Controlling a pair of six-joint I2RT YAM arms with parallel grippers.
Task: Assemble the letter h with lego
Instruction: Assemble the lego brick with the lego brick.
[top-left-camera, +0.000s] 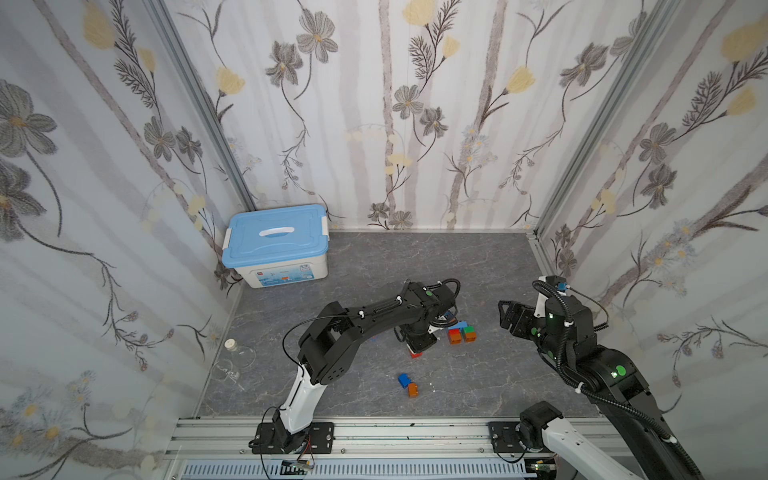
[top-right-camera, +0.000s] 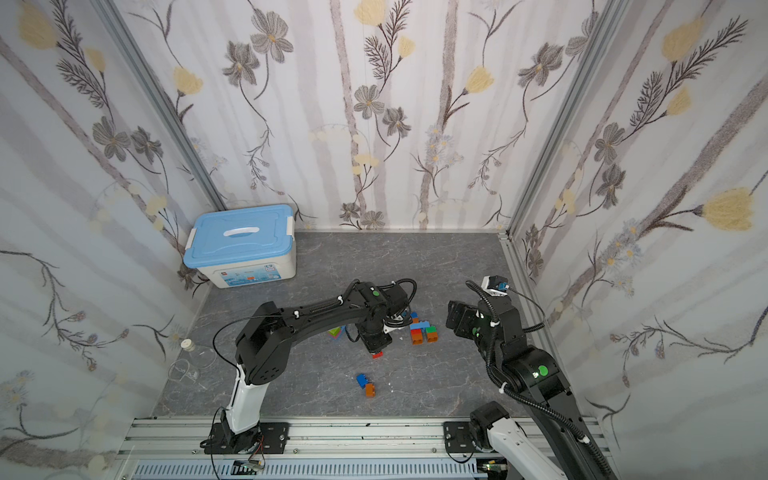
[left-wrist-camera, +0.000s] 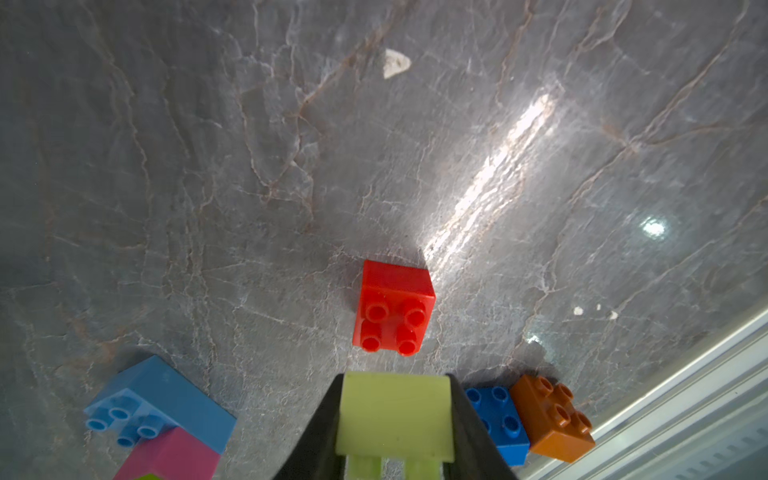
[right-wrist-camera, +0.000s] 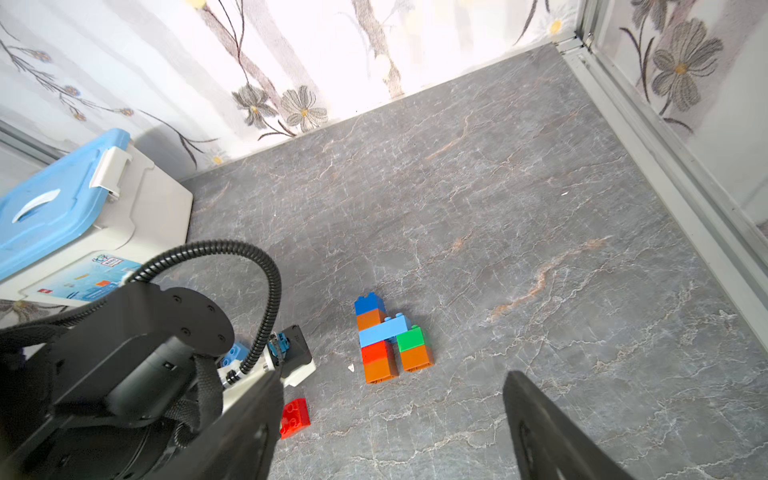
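My left gripper (left-wrist-camera: 395, 380) is shut on a lime lego brick (left-wrist-camera: 395, 419), held just above the table. A loose red brick (left-wrist-camera: 395, 307) lies studs-up right in front of it, also in both top views (top-left-camera: 415, 354) (top-right-camera: 377, 354). To the right lies a flat structure of joined bricks (right-wrist-camera: 386, 336) (top-left-camera: 461, 332): blue, orange, a long light-blue bar, red, green, orange. A blue brick (top-left-camera: 404, 380) and an orange brick (top-left-camera: 412, 390) sit together nearer the front. My right gripper (right-wrist-camera: 392, 432) hangs open and empty, right of the structure (top-left-camera: 505, 316).
A light-blue brick (left-wrist-camera: 166, 399) and a pink brick (left-wrist-camera: 170, 455) lie beside the left gripper. A white storage box with a light-blue lid (top-left-camera: 278, 245) stands at the back left. Clear glassware (top-left-camera: 237, 357) lies by the left wall. A metal rail (top-left-camera: 374, 432) runs along the front.
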